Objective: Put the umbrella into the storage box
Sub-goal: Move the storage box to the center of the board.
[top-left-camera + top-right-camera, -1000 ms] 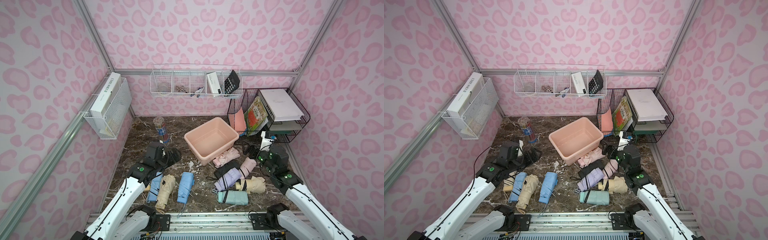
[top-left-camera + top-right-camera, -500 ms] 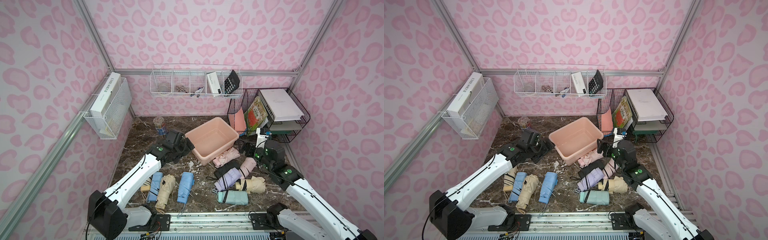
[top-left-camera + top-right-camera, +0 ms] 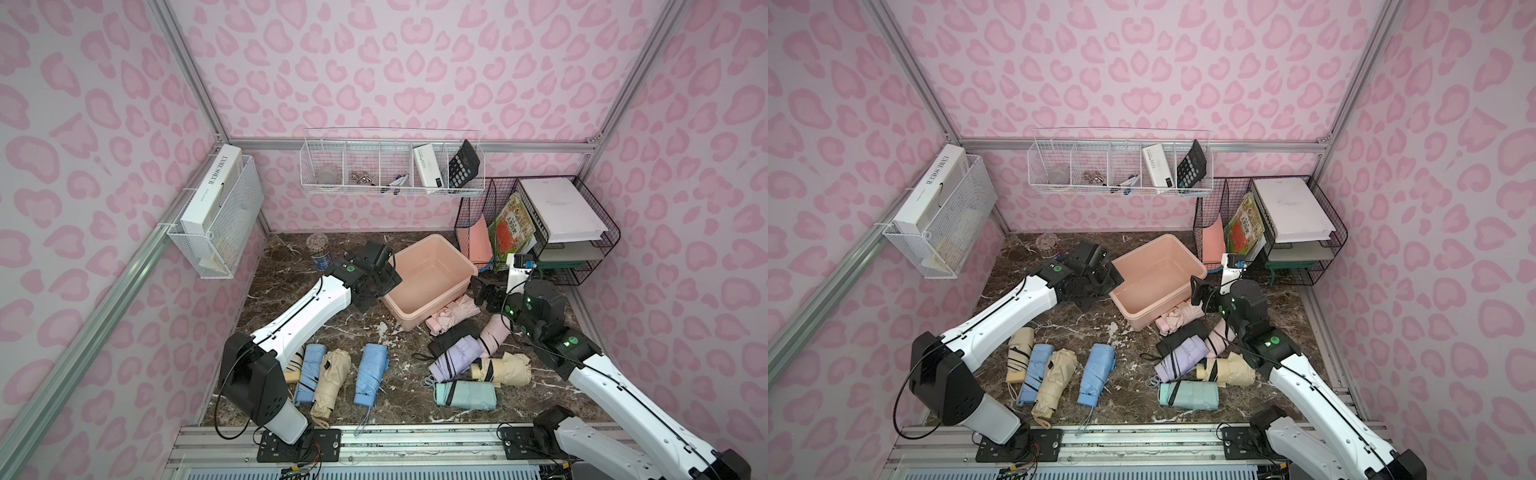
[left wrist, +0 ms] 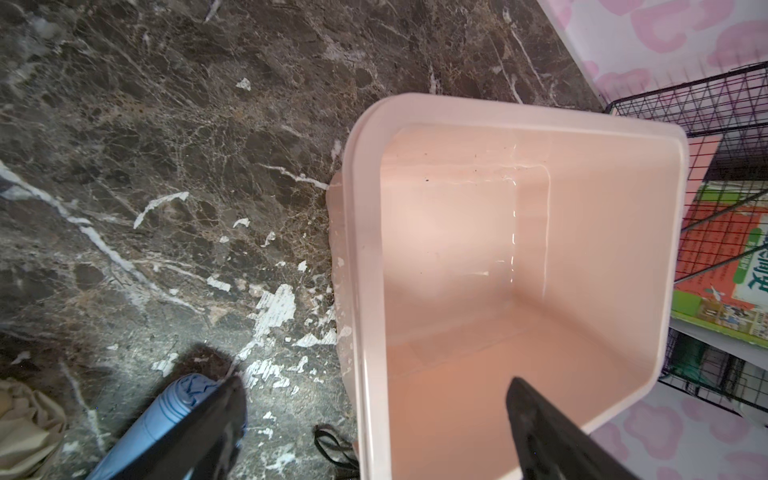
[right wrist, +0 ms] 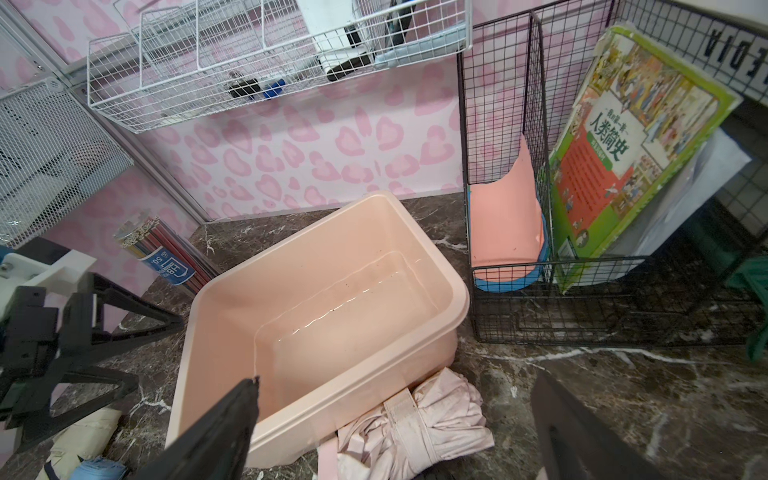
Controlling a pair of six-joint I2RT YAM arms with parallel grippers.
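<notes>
Both top views: the storage box (image 3: 430, 284) stands bare inside on the marble floor (image 3: 291, 291), with the black wire rack (image 3: 469, 216) just beside its far right corner.
Umbrellas: all lie outside the box. The pink umbrella (image 3: 453, 313) touches its near wall, beside the black umbrella (image 3: 455, 334). The blue umbrella (image 3: 370, 374) lies apart on the left.
Grippers: the left gripper (image 3: 386, 274) is at the box's left rim, the right gripper (image 3: 482, 291) off its right corner.
Left wrist view: the jaws are spread and pinch nothing. One finger is over the box's inside (image 4: 478, 249), the other outside above the blue umbrella (image 4: 166, 415), with the rim between them.
Right wrist view: the jaws are spread and hold nothing. The pink umbrella (image 5: 432, 419) lies below them against the box wall (image 5: 332, 395). The rack (image 5: 536, 124) holds a green book (image 5: 623, 145).
</notes>
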